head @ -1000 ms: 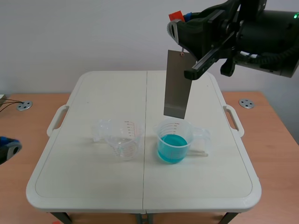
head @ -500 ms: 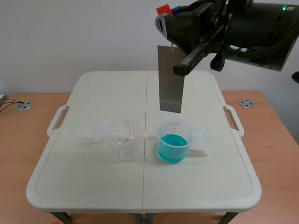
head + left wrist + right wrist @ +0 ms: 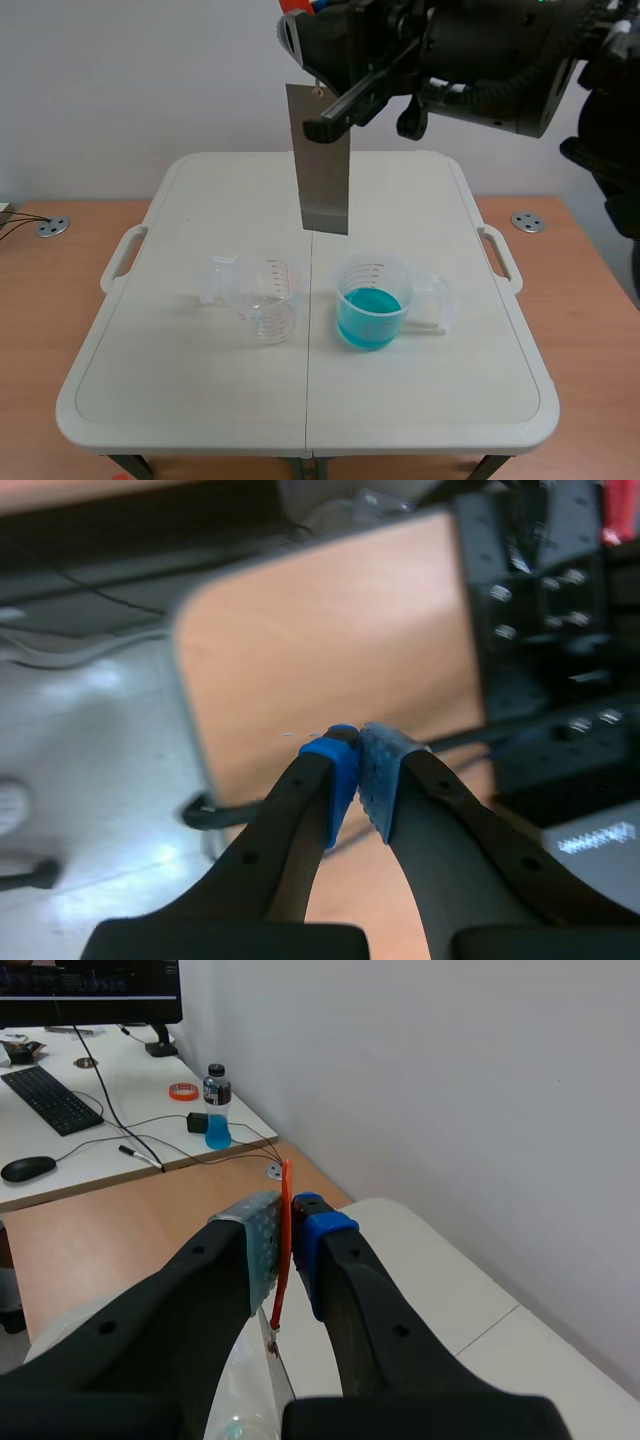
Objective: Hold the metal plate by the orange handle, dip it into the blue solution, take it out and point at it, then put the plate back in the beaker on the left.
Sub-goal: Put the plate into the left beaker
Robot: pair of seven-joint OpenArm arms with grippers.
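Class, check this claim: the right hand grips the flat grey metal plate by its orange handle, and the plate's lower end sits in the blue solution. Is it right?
Not quite. The right hand does grip the flat grey metal plate by its orange handle, but the plate's lower end hangs in the air, out of the blue solution. The scene view shows it.

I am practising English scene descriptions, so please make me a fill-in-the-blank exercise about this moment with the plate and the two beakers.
1. The right gripper is shut on the ____ handle of the metal plate.
2. In the scene view, the beaker of blue solution stands to the ____ of the clear beaker.
3. The plate's lower end hangs ____ than both rims.
4. The left gripper has its fingers ____, holding nothing.
Missing words: orange; right; higher; shut.
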